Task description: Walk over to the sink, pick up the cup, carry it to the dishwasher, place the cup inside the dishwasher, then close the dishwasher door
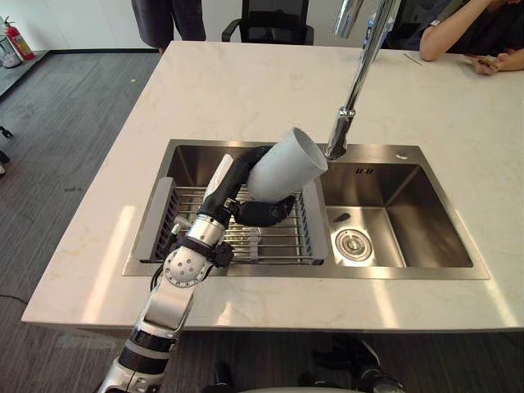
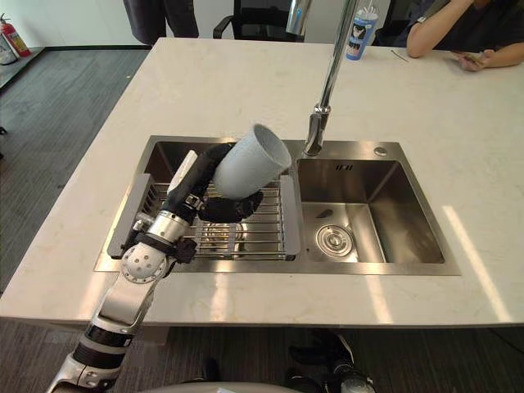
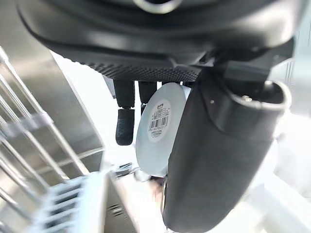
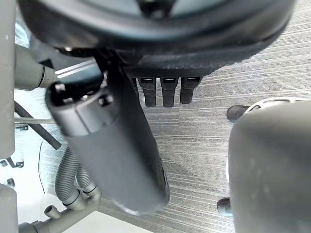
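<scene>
Grey-white cup [image 1: 285,166] sat gripped in left hand [image 1: 264,212], fingers and thumb wrapped round it, raised above the sink's [image 1: 458,273] left basin, over the dish rack [image 1: 270,239]. Long axis tilted, mouth toward the faucet [image 1: 348,115]. Right hand [image 4: 112,145] hung loose and empty over floor.

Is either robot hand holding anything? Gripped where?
Left robot hand holds the cup, fingers and thumb wrapped round its side wall near the base, above the sink rack. Right robot hand holds nothing.
</scene>
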You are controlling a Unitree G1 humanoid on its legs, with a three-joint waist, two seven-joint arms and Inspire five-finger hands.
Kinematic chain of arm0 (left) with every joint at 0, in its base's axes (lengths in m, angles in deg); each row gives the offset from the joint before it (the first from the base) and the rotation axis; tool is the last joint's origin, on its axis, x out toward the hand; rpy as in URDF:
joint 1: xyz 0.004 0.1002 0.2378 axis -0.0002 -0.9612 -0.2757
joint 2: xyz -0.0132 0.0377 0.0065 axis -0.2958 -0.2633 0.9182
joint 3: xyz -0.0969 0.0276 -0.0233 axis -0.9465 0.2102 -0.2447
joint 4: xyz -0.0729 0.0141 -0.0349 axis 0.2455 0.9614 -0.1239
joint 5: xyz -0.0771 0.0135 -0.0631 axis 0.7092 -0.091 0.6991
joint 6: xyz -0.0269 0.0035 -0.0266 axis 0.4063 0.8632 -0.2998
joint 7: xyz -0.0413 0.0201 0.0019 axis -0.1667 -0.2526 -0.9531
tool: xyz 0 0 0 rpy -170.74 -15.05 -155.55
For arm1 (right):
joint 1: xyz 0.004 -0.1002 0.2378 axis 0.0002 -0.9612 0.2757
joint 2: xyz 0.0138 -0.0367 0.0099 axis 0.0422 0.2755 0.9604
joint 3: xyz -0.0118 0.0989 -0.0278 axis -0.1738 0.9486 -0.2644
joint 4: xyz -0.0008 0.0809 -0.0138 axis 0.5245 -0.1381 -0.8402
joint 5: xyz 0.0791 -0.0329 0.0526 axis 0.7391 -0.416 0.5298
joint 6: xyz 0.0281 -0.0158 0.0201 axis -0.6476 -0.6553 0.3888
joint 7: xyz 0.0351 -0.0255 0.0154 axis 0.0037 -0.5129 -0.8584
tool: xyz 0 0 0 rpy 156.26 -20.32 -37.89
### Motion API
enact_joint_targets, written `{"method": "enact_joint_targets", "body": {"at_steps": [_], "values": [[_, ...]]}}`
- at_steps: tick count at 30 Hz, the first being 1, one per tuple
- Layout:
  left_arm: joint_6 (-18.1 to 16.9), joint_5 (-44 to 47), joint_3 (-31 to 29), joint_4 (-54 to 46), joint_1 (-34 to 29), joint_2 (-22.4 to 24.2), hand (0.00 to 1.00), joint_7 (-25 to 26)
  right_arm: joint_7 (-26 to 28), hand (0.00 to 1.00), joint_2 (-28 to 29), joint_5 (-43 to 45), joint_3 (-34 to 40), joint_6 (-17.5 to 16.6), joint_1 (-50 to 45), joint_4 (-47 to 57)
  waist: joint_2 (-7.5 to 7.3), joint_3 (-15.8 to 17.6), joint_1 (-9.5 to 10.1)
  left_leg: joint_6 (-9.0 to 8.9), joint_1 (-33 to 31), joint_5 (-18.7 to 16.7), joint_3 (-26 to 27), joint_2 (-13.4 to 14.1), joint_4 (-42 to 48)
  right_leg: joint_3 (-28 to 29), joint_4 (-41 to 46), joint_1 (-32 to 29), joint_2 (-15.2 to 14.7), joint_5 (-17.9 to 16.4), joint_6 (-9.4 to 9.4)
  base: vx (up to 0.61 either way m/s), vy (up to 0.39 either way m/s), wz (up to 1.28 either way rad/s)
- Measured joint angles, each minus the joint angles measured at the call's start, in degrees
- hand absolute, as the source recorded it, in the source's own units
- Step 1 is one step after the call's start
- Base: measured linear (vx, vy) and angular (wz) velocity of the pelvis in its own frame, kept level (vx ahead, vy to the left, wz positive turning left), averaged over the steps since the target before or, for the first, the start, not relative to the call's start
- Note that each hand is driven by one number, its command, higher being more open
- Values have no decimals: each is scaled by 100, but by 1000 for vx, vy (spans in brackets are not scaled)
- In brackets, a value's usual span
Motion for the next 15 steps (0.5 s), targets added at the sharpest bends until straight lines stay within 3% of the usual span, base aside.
{"method": "enact_joint_targets", "body": {"at_steps": [7,15], "values": [[-7,1185,-242,-297,-751,389,30,100,-17,90,-22,24,55,2,-162,-27,-46,-22,76,14,50,12,31,0,-18,35,53,4,-10,-1,1,-17,7,-2],[-191,1679,-181,-916,-1579,751,30,98,-165,90,15,63,55,0,-214,-13,-103,-59,136,24,281,-28,340,10,12,357,215,-18,-56,11,9,-11,17,-19]]}}
